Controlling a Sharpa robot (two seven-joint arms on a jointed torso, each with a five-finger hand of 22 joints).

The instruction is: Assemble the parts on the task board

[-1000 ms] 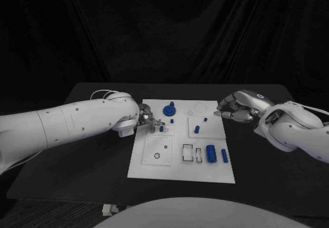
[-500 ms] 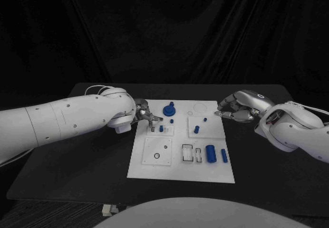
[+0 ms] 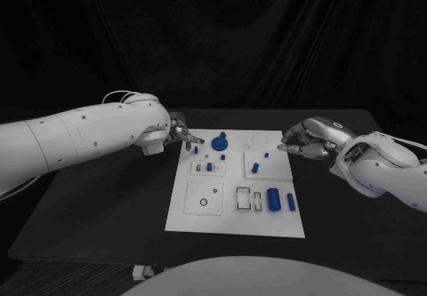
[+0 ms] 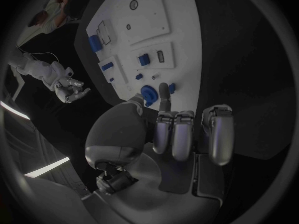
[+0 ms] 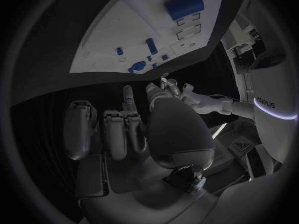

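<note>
Silver left hand (image 3: 181,137) hides its fingers; whether anything is pinched, I cannot tell; right hand (image 3: 308,139) curled, empty.

The place looked like a robotics lab or test cell. A black desk (image 3: 107,203) stood before black curtains (image 3: 223,55) that closed off the far side, and a white task board (image 3: 236,216) with fitted recesses lay on it, possibly under strip lighting.
</note>
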